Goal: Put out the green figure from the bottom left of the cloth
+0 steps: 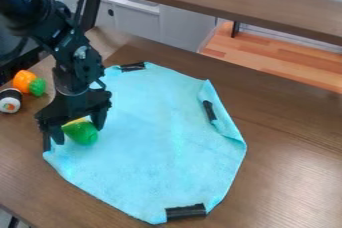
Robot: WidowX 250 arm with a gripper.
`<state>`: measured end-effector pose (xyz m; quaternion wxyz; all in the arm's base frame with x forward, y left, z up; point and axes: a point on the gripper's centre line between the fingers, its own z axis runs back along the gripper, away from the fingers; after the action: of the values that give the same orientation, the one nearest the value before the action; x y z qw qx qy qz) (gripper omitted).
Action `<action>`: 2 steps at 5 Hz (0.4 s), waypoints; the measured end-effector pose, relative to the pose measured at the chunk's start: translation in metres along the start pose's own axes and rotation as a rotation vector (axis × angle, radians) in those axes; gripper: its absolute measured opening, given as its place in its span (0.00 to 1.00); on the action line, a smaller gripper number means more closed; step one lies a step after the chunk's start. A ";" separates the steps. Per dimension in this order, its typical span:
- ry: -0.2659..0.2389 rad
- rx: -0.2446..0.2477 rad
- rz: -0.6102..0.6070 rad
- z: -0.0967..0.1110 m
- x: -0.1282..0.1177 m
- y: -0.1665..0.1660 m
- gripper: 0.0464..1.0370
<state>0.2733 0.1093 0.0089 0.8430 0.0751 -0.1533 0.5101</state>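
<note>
Brown tbl [287,177] w/ blue cloth [153,157], blk gripper [79,129] fingers wide apart astride green fig. [82,135], contact unclear.

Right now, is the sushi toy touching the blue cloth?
Apart: the camera view shows brown table between the sushi toy and the blue cloth.

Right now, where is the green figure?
In the camera view, the green figure is on the picture's left side, by the lower-left edge of the light blue cloth, directly below the body of the black gripper.
</note>
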 end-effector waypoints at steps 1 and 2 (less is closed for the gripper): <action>0.009 0.004 0.043 -0.004 0.003 0.003 0.92; 0.022 -0.010 0.093 -0.004 0.004 0.003 0.67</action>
<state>0.2733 0.1149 0.0058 0.8204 0.0581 -0.1499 0.5488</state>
